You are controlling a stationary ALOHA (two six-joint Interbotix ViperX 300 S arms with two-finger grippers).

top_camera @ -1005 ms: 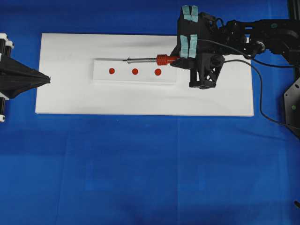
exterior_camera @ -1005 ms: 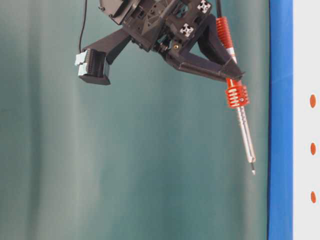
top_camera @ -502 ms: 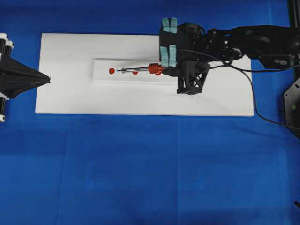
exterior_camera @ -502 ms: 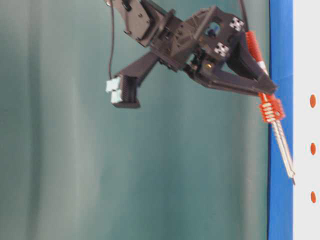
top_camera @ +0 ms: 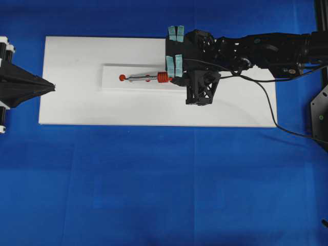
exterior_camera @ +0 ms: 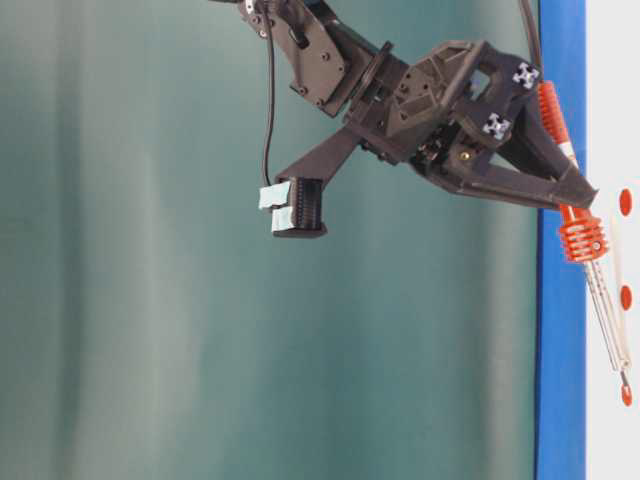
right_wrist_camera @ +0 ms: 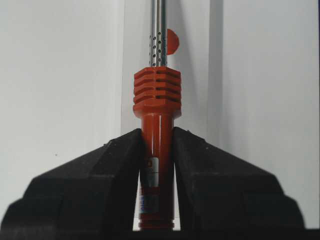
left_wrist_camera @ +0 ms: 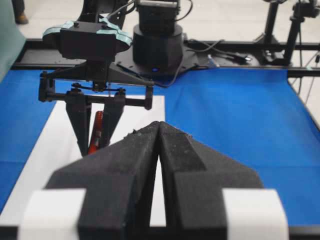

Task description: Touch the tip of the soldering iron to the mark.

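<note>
A: Where's the soldering iron [top_camera: 154, 78]?

B: In the right gripper [right_wrist_camera: 157, 140]. Both fingers are clamped on the smooth red handle, just behind the ribbed collar [right_wrist_camera: 157, 95]. The shaft slants down over the white strip [top_camera: 113, 84].

A: Tip on the mark [exterior_camera: 625, 297]?

B: Doesn't look like it. In the table-level view the tip sits beyond the middle dot, just short of the outer dot [exterior_camera: 626, 395]. Overhead, the shaft crosses the middle dot and the tip ends near the far outer one. I can't tell whether the tip is touching the strip.

A: How does it handle?

B: My judgement is light and rigid, like a pen. The thin shaft is long, so a small wrist tilt likely moves the tip a lot. The plastic handle is smooth and could twist or slip between the pads. The collar gives a stop, so gripping right behind it makes sense. Don't take it by the metal. The cord [top_camera: 266, 97] trails back along the arm and may tug a little.

A: And pressing?

B: Keep it gentle. The tip is fine, so pushing hard could bend it or skid it off the dot.

A: Left gripper [left_wrist_camera: 159, 130]?

B: Its fingers are pressed together with nothing between them. It's parked at the far edge of the white board [top_camera: 72, 102], well apart from the iron.
</note>
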